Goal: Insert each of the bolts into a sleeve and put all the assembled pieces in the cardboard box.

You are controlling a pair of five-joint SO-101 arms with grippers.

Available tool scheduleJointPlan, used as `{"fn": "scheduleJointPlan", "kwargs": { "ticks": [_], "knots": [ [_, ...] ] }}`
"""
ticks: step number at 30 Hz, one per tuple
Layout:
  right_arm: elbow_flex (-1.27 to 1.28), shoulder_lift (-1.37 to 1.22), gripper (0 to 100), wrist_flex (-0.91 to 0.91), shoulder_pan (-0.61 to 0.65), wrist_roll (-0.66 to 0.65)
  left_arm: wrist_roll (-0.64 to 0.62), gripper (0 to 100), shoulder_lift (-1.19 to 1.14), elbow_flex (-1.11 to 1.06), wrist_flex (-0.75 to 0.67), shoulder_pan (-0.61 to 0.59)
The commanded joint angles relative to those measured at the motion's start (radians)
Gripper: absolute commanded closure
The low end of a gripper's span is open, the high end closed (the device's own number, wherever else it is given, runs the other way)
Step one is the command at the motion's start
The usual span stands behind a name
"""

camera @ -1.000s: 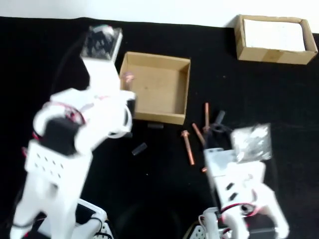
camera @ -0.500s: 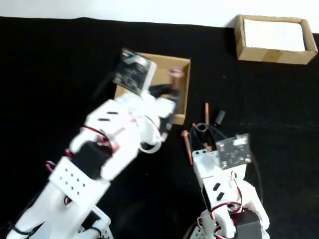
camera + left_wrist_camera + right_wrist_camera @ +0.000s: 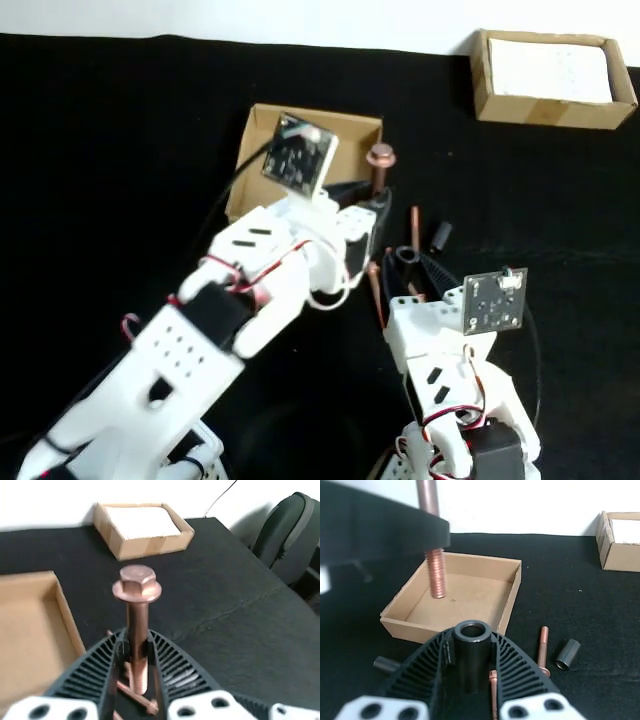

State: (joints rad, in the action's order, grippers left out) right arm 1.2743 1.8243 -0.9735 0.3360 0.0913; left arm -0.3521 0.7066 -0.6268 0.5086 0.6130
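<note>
My left gripper is shut on a copper bolt, held upright with its hex head on top. In the high view that bolt stands by the right rim of the open cardboard box. My right gripper is shut on a black sleeve, bore facing up. From the right wrist view the bolt's threaded end hangs above and to the left of the sleeve, apart from it. In the high view the sleeve sits just right of and below the bolt.
Loose copper bolts and a spare black sleeve lie on the black table right of the box; another sleeve lies by its front wall. A second box with a white insert stands back right.
My left arm swung right across the cardboard box, carrying the bolt from its left side to its right rim. My right gripper settled, holding the sleeve upright.
</note>
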Motion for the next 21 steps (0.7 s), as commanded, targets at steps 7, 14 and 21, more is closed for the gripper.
{"fn": "scheduleJointPlan", "kwargs": {
  "ticks": [7, 14, 21],
  "knots": [
    [-0.008, 0.008, 99.1, 0.022, 0.005, 0.008, -0.032, 99, -0.054, 0.177, -0.003, 0.056],
    [-0.013, 0.008, 99.1, 0.022, 0.005, 0.008, -0.031, 99, -0.058, 0.211, 0.149, 0.111],
    [-0.013, 0.008, 99.1, 0.021, 0.004, 0.006, -0.029, 99, -0.059, 0.173, 0.149, 0.110]
  ]
}}
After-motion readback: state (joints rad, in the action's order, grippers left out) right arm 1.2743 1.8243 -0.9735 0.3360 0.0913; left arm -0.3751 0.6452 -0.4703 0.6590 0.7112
